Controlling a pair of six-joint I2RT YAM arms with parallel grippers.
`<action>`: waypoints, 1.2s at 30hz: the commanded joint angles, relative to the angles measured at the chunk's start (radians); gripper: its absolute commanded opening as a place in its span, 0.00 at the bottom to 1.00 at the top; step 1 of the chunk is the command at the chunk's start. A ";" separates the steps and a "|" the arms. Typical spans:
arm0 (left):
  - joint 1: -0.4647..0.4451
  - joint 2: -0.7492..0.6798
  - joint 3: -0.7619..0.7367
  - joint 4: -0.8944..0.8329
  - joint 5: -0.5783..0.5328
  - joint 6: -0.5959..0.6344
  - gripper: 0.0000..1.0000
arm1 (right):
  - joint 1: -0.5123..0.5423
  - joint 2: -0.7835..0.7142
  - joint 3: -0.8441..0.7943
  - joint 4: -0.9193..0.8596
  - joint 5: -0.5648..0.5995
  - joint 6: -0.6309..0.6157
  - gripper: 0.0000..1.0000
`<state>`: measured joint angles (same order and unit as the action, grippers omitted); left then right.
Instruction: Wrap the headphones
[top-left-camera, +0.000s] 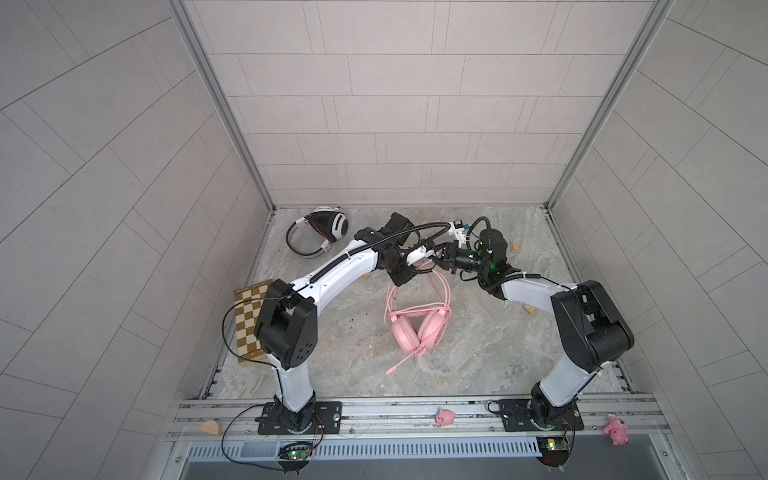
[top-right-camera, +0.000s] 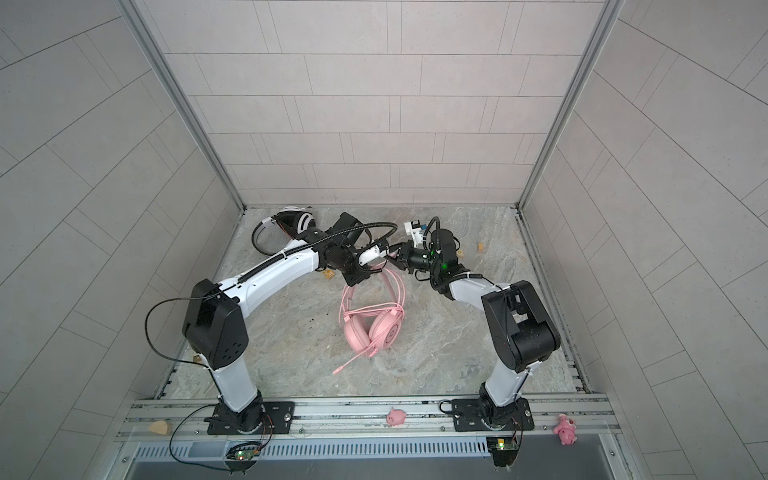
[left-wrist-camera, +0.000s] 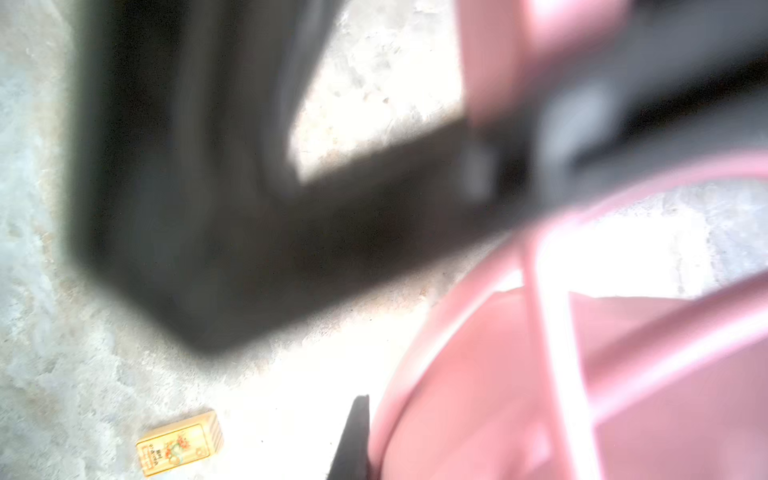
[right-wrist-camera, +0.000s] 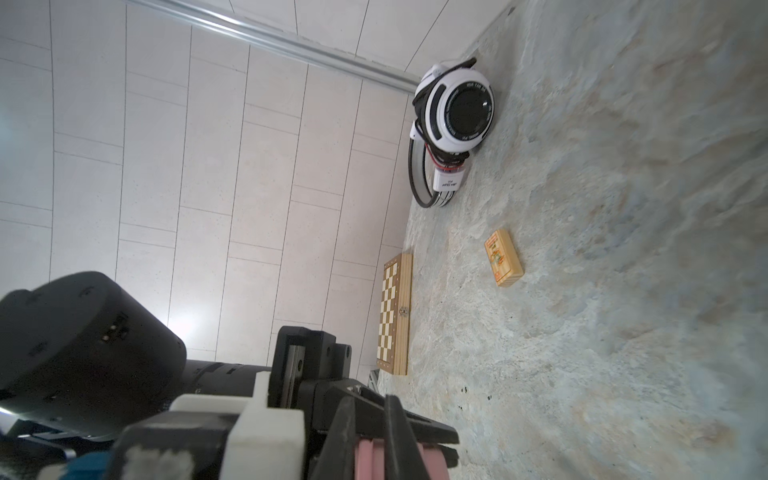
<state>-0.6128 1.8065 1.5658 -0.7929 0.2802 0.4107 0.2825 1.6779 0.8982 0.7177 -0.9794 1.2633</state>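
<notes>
The pink headphones (top-left-camera: 417, 332) (top-right-camera: 374, 332) lie mid-table, their pink cable (top-left-camera: 442, 291) looping up from the ear cups toward both grippers. My left gripper (top-left-camera: 430, 254) (top-right-camera: 384, 252) is shut on that cable; in the left wrist view one black finger (left-wrist-camera: 353, 440) presses against blurred pink. My right gripper (top-left-camera: 441, 258) (top-right-camera: 395, 257) faces it tip to tip. Its jaws (right-wrist-camera: 372, 440) are shut on several pink cable strands (right-wrist-camera: 368, 459). The white and black headphones (top-left-camera: 328, 226) (top-right-camera: 297, 222) (right-wrist-camera: 461, 114) sit in the far left corner, apart from both grippers.
A folded chessboard (top-left-camera: 249, 320) (right-wrist-camera: 395, 316) lies at the left wall. Small wooden blocks (top-left-camera: 528, 309) (top-left-camera: 515, 247) (right-wrist-camera: 503, 257) (left-wrist-camera: 178, 442) are scattered on the stone table. Two pink pig toys (top-left-camera: 444, 417) (top-left-camera: 617, 430) rest on the front rail.
</notes>
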 joint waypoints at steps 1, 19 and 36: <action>0.008 -0.003 0.048 -0.016 -0.034 -0.039 0.00 | -0.041 -0.082 0.002 -0.016 -0.027 -0.011 0.06; 0.130 -0.036 0.062 0.025 0.016 -0.162 0.00 | -0.158 -0.345 -0.014 -0.736 0.020 -0.542 0.07; 0.130 -0.080 -0.010 0.183 0.330 -0.240 0.00 | -0.114 -0.182 -0.035 -0.588 0.119 -0.504 0.09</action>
<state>-0.4885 1.7905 1.5734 -0.6712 0.4355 0.2329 0.1192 1.4719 0.8650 0.0444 -0.9249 0.7399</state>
